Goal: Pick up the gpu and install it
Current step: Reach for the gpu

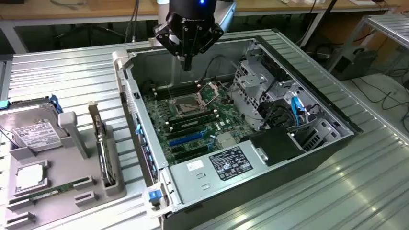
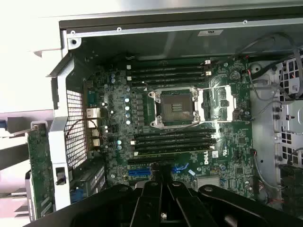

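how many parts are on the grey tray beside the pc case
4: hard drive at the far end, square silver chip then memory stick nearer the camera, gpu upright nearest the case. More may be cropped off.

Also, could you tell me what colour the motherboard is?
The motherboard is green; wrist view shows best.

Our arm's matte black gripper (image 1: 187, 68): angular linkages (image 1: 171, 38) spread into a diamond above the slim dark fingers (image 1: 186, 57), a blue light (image 1: 201, 2) glows higher up, and a silver-grey wrist housing (image 1: 225, 12) sits beside it.
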`<action>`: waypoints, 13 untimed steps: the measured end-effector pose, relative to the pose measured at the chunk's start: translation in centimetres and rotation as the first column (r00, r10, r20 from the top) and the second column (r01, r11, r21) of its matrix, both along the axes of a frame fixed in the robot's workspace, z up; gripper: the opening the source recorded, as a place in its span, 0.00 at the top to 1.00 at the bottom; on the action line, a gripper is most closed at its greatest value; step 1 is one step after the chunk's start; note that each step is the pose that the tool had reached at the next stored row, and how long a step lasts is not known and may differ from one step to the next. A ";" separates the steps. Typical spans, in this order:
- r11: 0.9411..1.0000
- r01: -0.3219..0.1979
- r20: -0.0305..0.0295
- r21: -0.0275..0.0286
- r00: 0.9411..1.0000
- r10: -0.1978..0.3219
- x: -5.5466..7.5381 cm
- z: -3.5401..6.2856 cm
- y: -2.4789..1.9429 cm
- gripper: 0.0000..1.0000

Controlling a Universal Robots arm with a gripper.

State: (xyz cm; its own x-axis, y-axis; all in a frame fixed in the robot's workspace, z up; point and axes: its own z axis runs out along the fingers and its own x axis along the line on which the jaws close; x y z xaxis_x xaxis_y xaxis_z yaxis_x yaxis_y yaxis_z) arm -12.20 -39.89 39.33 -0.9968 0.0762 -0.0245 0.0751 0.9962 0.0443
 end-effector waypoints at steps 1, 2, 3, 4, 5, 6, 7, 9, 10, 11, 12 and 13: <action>1.000 0.000 0.000 0.000 1.000 0.000 0.0 0.00 0.00 0.89; 1.000 0.000 -0.001 0.000 1.000 0.000 0.0 0.00 0.00 0.89; 1.000 0.000 -0.001 0.000 1.000 0.000 0.0 0.00 0.00 0.89; 1.000 0.000 -0.001 0.000 1.000 0.000 0.0 0.00 0.00 0.89; 1.000 0.000 -0.001 0.000 1.000 0.000 0.0 0.00 0.00 0.89; 1.000 0.000 -0.001 0.000 1.000 0.000 0.0 0.00 0.00 0.89; 1.000 0.000 -0.001 0.000 1.000 0.000 0.0 0.00 0.00 0.89; 1.000 0.000 -0.001 0.000 1.000 0.000 0.0 0.00 0.00 0.89; 1.000 0.000 -0.001 0.000 1.000 0.000 0.0 0.00 0.00 0.89; 1.000 0.000 -0.001 0.000 1.000 0.000 0.0 0.00 0.00 0.89; 1.000 0.000 -0.001 0.000 1.000 0.000 0.0 0.00 0.00 0.89; 1.000 0.000 -0.001 0.000 1.000 0.000 -0.1 0.00 -0.04 0.89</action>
